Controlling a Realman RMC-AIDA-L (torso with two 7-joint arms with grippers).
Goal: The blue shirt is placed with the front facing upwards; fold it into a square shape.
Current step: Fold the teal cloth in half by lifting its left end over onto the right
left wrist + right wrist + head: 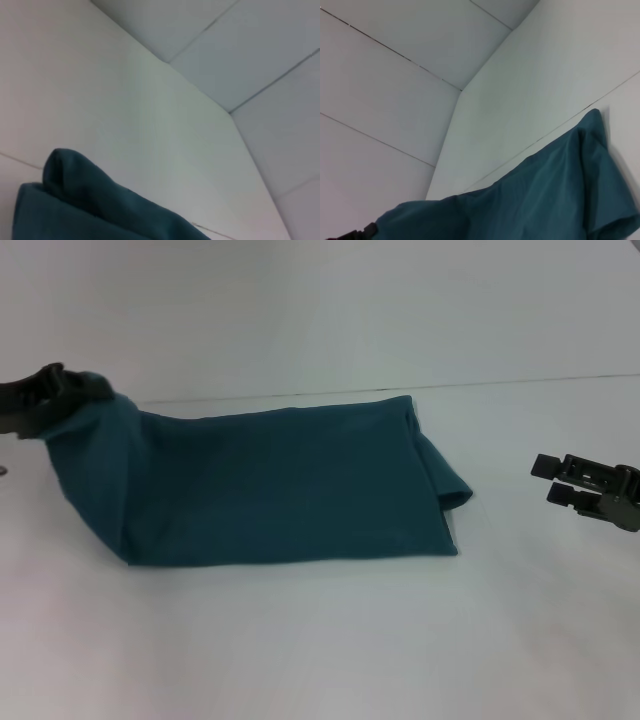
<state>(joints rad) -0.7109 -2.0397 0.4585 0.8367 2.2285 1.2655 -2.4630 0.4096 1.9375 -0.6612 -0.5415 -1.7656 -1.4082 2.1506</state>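
From the head view, the blue shirt lies folded into a long band on the white table, its left end lifted and pinched by the left gripper. The right gripper hovers well apart to the right, fingers spread. Both wrist views show shirt fabric against the table.

Bare white counter surrounds the blue shirt; only the shirt's raised left end interrupts it.
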